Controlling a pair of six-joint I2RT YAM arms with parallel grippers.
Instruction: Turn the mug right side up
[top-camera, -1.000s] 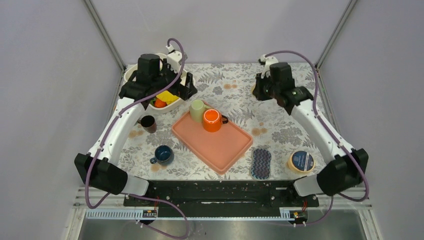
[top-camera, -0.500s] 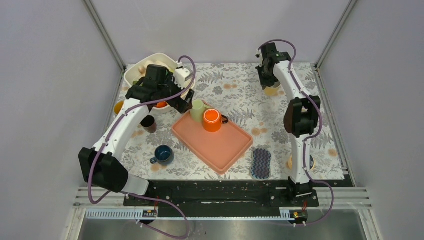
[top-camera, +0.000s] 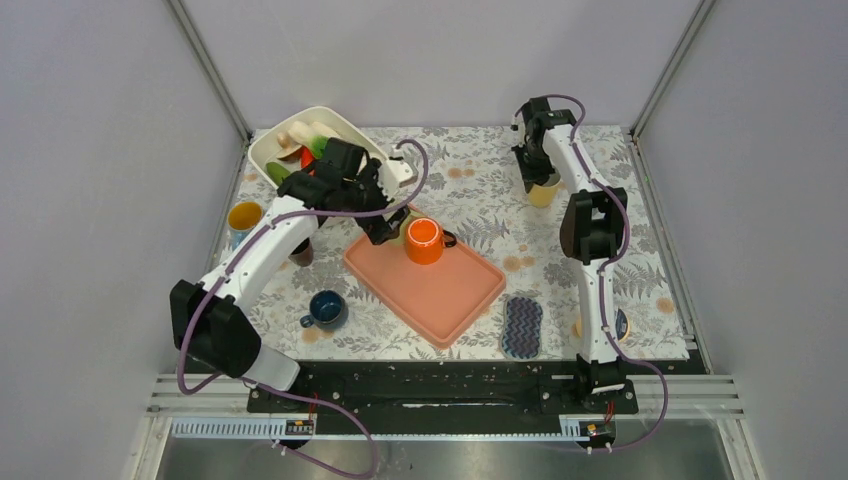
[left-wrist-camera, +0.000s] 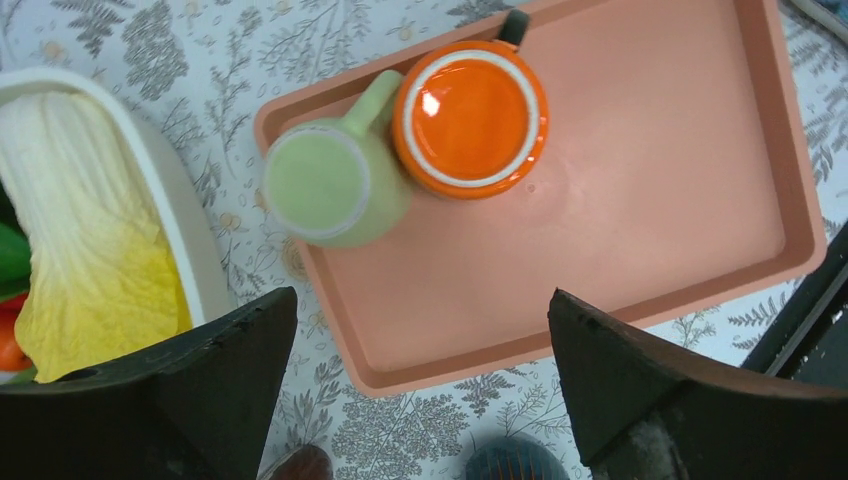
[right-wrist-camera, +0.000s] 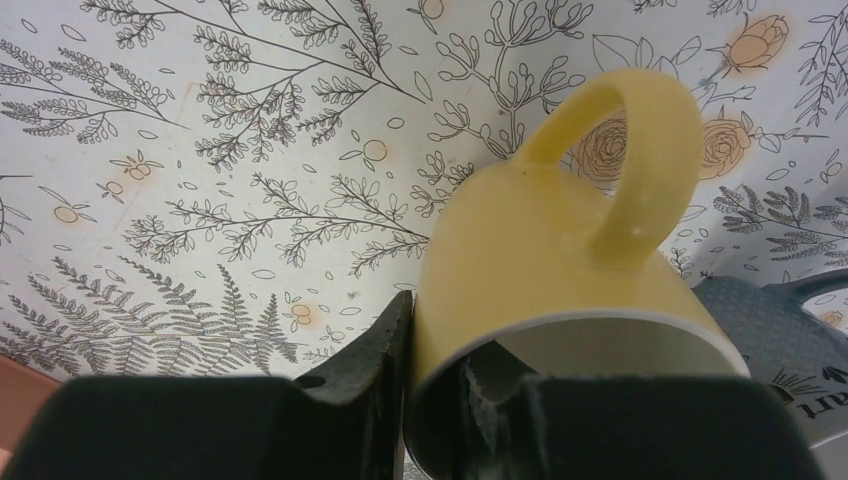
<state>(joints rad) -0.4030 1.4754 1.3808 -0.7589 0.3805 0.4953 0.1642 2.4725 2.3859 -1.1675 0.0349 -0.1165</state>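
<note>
R claw (right-wrist-camera: 415, 385) opening at rim of glossy yellow mug (right-wrist-camera: 540, 260), one jaw outside wall, other inside. Mug sitting far-right on floral-print tablecloth (right-wrist-camera: 200, 150), smooth loop handle arching up, mouth facing wrist cam. L claw (left-wrist-camera: 420, 320) gaping wide, gripping nothing, hovering over smooth salmon rectangular tray (left-wrist-camera: 620, 180) carrying pale-green mug (left-wrist-camera: 325, 190) and orange mug (left-wrist-camera: 470, 118), touching.
</note>
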